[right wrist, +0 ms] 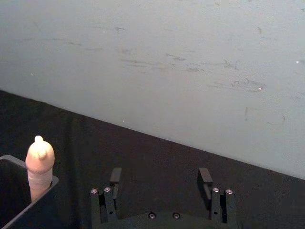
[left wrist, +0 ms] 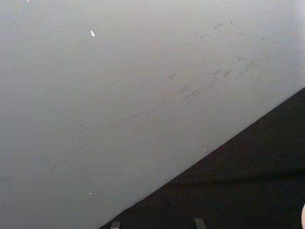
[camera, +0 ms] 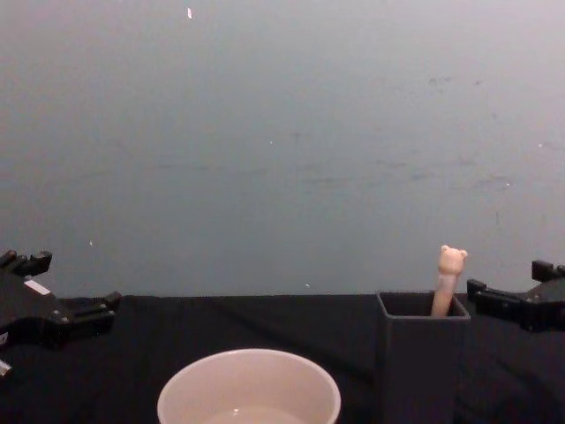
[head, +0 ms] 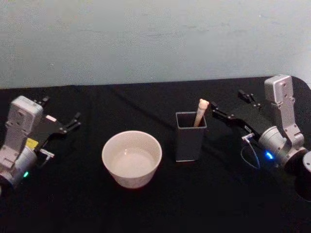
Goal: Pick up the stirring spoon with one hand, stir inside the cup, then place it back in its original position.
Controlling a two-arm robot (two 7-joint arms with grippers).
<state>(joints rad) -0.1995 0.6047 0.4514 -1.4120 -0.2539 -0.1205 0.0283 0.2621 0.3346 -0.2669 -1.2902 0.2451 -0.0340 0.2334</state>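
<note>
A: Where do we stand?

B: The spoon (head: 200, 111) stands in the dark holder (head: 190, 138), bear-head handle leaning out beside the cup (head: 131, 158). Our right gripper (head: 232, 109), fingers spread, hangs just beside it.

A: And the grasp?

B: We should centre the handle between the fingers, close below the head, then lift straight. Our left gripper (head: 60, 116), also spread, waits far left.

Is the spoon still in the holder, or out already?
In. The stirring spoon stands in the dark holder, its bear head poking above the rim; the open right gripper is beside it, apart.
</note>
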